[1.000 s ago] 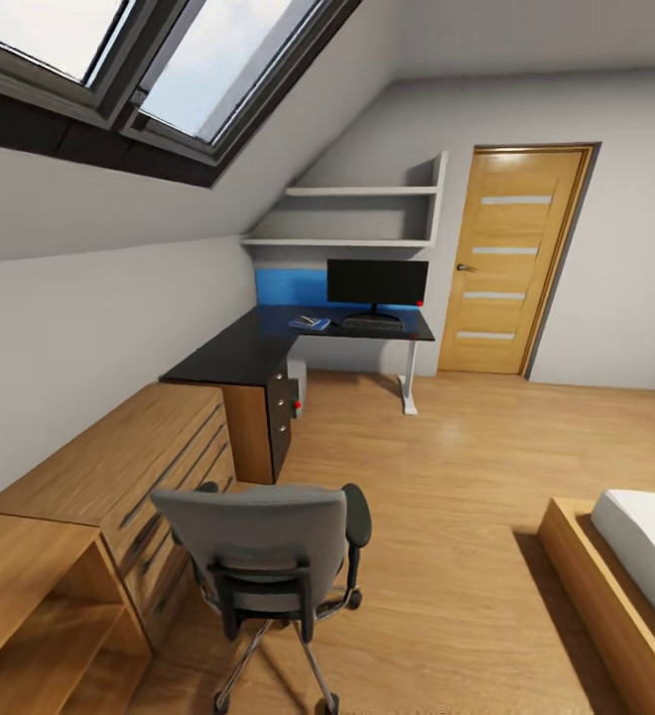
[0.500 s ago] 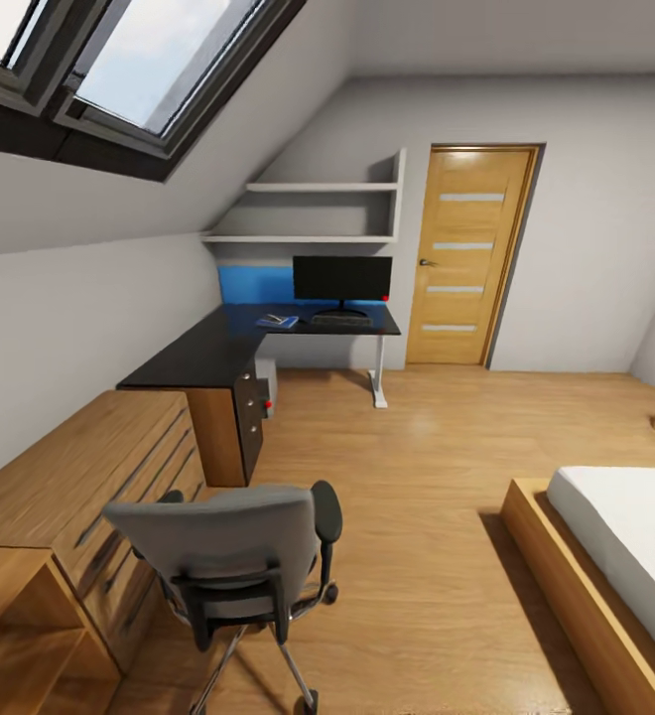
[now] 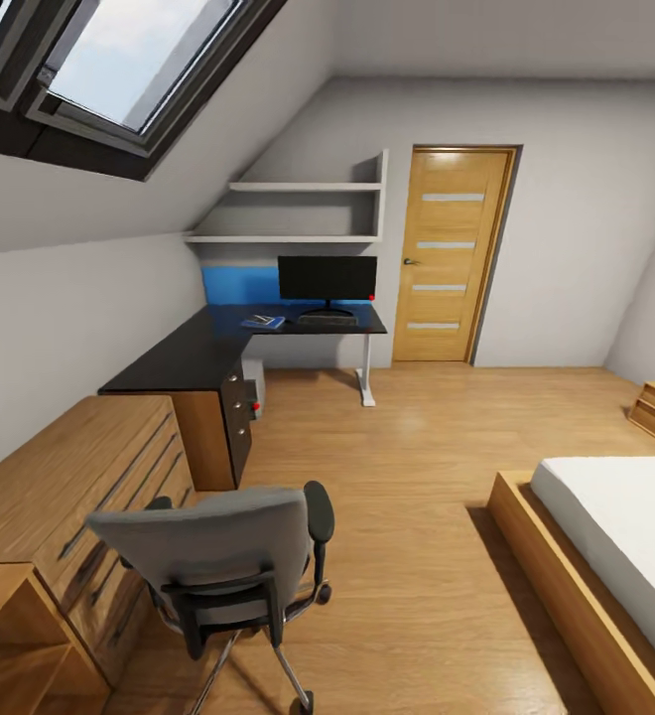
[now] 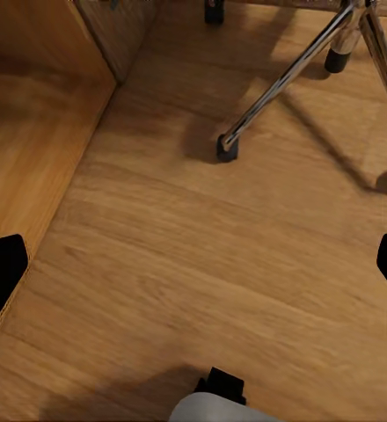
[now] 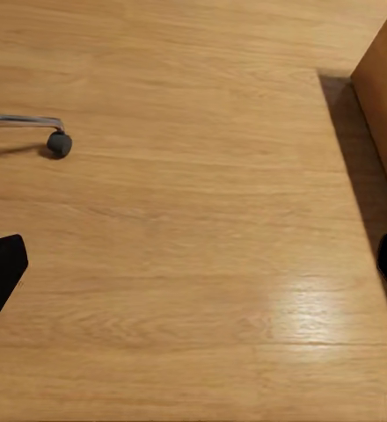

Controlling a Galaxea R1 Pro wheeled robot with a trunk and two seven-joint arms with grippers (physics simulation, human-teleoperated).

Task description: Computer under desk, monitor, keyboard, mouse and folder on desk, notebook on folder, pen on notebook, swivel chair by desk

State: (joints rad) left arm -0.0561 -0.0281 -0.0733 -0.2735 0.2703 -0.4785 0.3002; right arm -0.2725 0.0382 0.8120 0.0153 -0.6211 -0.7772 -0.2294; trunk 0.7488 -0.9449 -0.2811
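The black-topped desk with its blue back panel stands far off against the wall. On it are the monitor, the keyboard in front of it, and the blue folder to the keyboard's left with something small on top. The mouse, notebook and pen are too small to tell apart. The grey computer stands under the desk. The swivel chair is close in front of me, its back to me, well away from the desk. My left gripper and right gripper hang open and empty over the plank floor.
Low light-wood cabinets line the left wall beside the chair. A bed on a wood frame fills the right. The wooden door is shut beyond the desk. The chair's chrome legs and a castor lie near my grippers.
The whole picture has slid leftward, so the camera has turned or moved right; more of the bed and right wall shows. Nothing in the room has moved by itself.
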